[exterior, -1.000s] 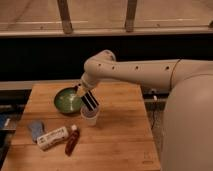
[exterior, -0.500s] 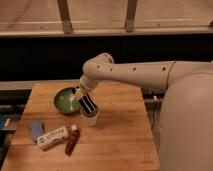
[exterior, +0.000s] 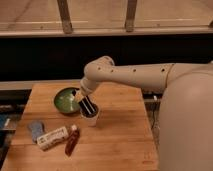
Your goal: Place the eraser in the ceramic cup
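Note:
The ceramic cup (exterior: 91, 118) is small, white and tapered, and stands upright on the wooden table (exterior: 120, 140), just right of the green bowl. The eraser (exterior: 87, 106) is a flat black block with pale stripes. It is tilted, with its lower end inside the cup's mouth and its upper end in my gripper (exterior: 80, 97). The gripper is right above the cup, shut on the eraser's top end. The white arm reaches in from the right.
A round dark green bowl (exterior: 65, 100) sits left of the cup, close to the gripper. A blue-grey pad (exterior: 35, 129), a white labelled box (exterior: 52, 138) and a small red-brown bottle (exterior: 72, 140) lie at the front left. A dark rail runs behind the table.
The gripper has moved down a little and slightly left with the eraser, whose lower end now sits deeper in the cup. The other things have not moved.

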